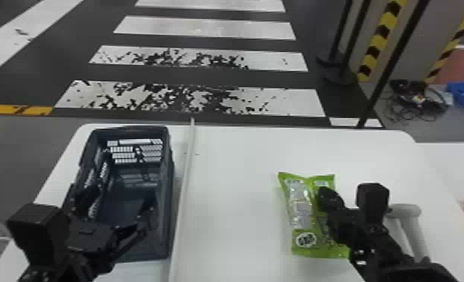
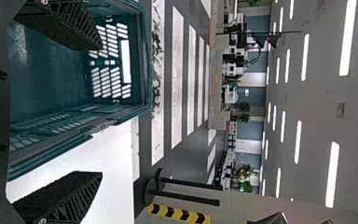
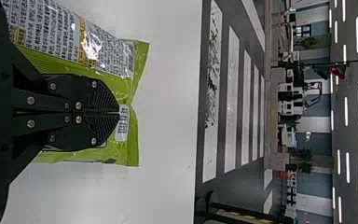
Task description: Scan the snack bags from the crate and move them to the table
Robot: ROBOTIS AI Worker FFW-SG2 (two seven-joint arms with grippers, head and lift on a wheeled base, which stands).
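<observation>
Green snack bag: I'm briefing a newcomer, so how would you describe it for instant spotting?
The white table has a pale strip, with the crate to its left. Right of the strip lies the snack bag, the right gripper over part of it. Bright green sets it apart from the dark crate.

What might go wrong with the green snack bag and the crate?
The right gripper has its fingers closed right over the green snack bag, so pressing down might squash the snacks. The left gripper hangs open at the crate, so a finger might bump its wall.
</observation>
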